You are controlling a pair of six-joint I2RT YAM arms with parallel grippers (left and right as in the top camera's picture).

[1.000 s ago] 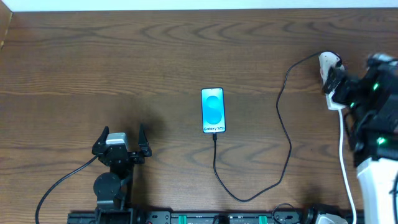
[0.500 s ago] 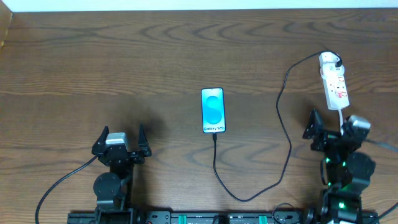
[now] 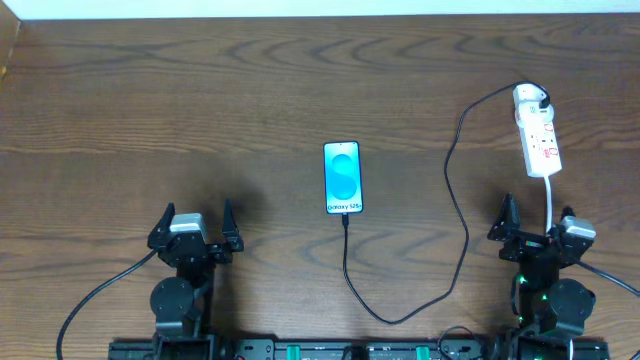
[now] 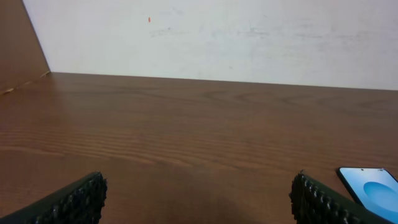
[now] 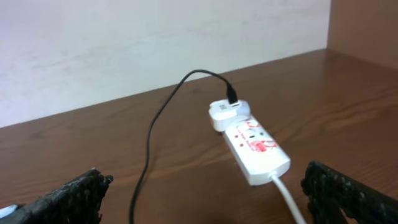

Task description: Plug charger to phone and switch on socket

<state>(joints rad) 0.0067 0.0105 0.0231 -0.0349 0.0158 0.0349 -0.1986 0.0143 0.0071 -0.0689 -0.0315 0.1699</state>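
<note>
Charger [image 3: 345,250] seated in phone [image 3: 342,177] mid-frame, trailing to socket [image 3: 537,135] upper right. Left hand [image 3: 196,212], right hand [image 3: 540,215] up above the desk, wide open, empty, probably finished.

Setting reads as a robotics lab test station. You have a bare wood-grain desk [image 3: 200,80], a plain white wall [image 4: 217,31] straight ahead of the left end effector [image 4: 198,190], and an equipment mounting rail [image 3: 330,350] behind it.
</note>
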